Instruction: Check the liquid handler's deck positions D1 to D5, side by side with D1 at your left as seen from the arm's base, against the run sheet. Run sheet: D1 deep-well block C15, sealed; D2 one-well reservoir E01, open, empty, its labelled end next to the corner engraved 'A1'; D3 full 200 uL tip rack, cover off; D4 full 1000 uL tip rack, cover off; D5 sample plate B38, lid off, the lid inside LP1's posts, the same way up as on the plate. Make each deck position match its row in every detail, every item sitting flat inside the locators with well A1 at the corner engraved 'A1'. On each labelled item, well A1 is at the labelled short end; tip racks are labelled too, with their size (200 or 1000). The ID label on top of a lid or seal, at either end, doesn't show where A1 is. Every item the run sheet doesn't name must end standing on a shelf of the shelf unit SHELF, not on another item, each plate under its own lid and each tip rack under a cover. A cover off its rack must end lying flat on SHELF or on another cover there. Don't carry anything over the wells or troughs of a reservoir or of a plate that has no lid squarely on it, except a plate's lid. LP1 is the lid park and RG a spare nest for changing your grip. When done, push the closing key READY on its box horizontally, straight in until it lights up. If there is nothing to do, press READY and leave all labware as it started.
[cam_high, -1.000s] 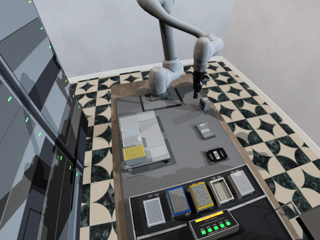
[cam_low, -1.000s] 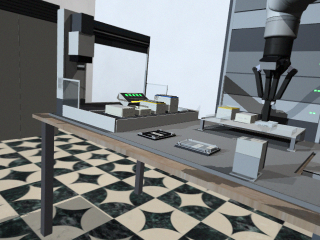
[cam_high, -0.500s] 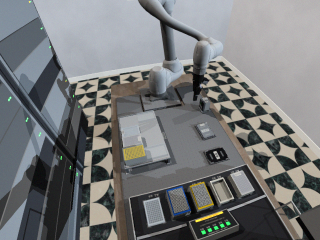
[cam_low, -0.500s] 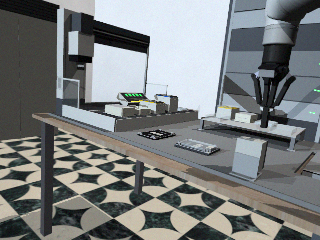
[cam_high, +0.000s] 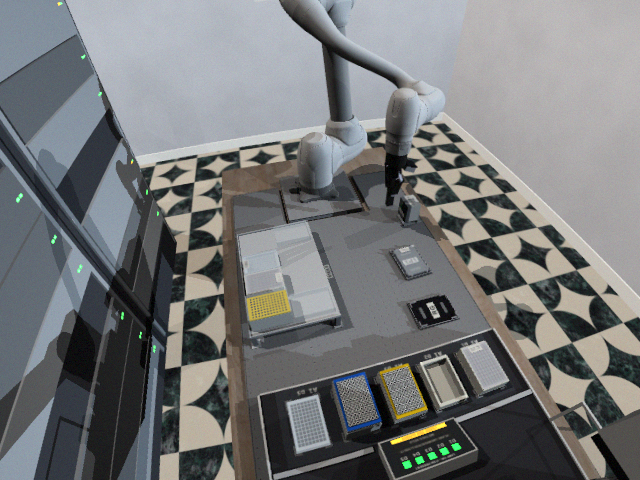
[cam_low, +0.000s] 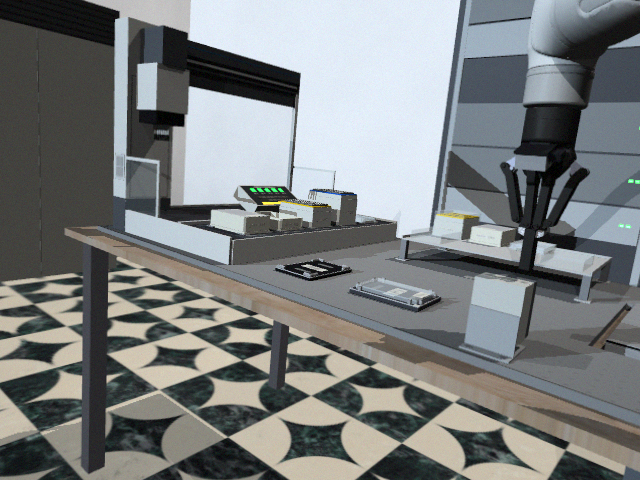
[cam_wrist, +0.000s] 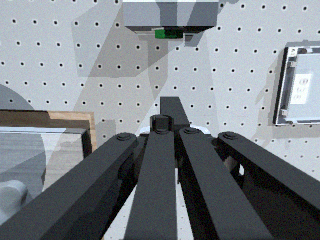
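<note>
— Hanging nose-down beside the READY box (cam_high: 409, 208), my pincer (cam_high: 388, 200) has its fingers pressed together on nothing. I judge this to be the closing step: the key press.

— Where's the key itself?

— On the box's side face, the small green bar (cam_wrist: 168, 34) at the top of my wrist view, ahead of my fingertips and apart from them. The box stands near the table's edge, close to my base.

— So what does the push call for?

— As I read it: bring the tips level with that green bar, then travel horizontally, straight in, without skewing off the key.

— And the deck?

— From the top view, in a row: a white well plate (cam_high: 483, 367) at one end, an open reservoir (cam_high: 443, 382) that looks empty, a yellow-framed tip rack (cam_high: 402, 390), a blue-framed tip rack (cam_high: 356, 401), both uncovered and apparently full, then a well plate without lid (cam_high: 308, 425). Labels are too small to read.

— The lid?

— A flat lid-like piece lies in the lid park (cam_high: 410, 261). The shelf unit (cam_high: 330, 270) holds a yellow rack (cam_high: 267, 304) and pale boxes.
</note>
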